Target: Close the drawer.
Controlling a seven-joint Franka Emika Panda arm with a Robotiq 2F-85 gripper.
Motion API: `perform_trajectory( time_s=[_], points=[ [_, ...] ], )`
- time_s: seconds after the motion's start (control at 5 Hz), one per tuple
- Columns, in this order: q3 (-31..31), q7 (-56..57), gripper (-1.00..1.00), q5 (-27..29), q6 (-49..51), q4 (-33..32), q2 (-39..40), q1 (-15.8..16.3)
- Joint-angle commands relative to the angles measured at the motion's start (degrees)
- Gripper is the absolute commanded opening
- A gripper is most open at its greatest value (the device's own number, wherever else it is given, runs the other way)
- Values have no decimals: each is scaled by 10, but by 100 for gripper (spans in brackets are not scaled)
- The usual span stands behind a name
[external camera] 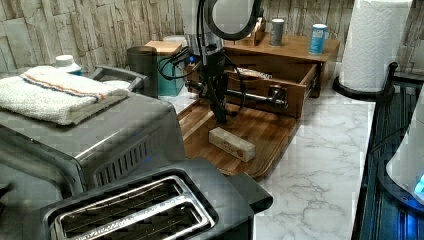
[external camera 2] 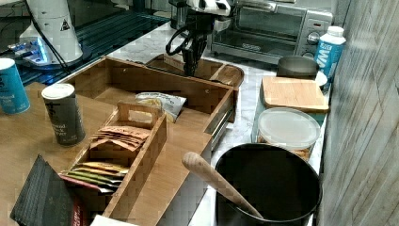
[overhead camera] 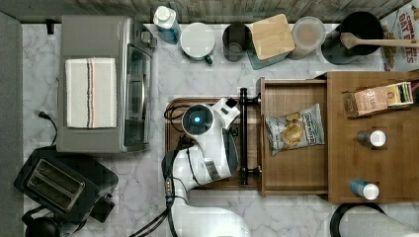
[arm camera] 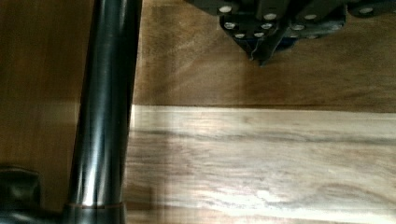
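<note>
The drawer (overhead camera: 291,168) stands pulled out of the cabinet toward the top view's left, with a chips bag (overhead camera: 295,129) lying inside it. Its long black bar handle (overhead camera: 243,136) runs across the front. In the left view my gripper (external camera: 220,117) points straight down over the darker wooden tray (external camera: 270,132), just in front of the handle (external camera: 250,96) and apart from it. The wrist view shows the fingertips (arm camera: 261,52) pressed together, shut on nothing, with the handle (arm camera: 105,107) off to one side. In the right view the gripper (external camera 2: 189,70) hangs beyond the drawer's front wall (external camera 2: 155,77).
A pale block (external camera: 231,143) lies on the tray. A toaster oven (overhead camera: 99,84) and a toaster (overhead camera: 59,185) stand at the top view's left. Jars, a bottle and a black pot (overhead camera: 358,34) line the back. The cabinet top (overhead camera: 390,163) carries shakers and a tea box.
</note>
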State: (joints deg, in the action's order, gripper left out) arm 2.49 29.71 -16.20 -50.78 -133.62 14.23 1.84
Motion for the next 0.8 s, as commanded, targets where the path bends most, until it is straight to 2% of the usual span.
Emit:
perform_trajectory(
  time_s=[0.2,0.4,0.6,0.8],
  points=[
    [-25,96,-100,-14,-26,-5,-28,-45],
    [-43,128,-100,-3,-24,1,-30,-52],
    [-85,172,-100,20,-7,8,-42,-43],
    [-87,217,-100,44,21,34,-40,-85]
  ],
)
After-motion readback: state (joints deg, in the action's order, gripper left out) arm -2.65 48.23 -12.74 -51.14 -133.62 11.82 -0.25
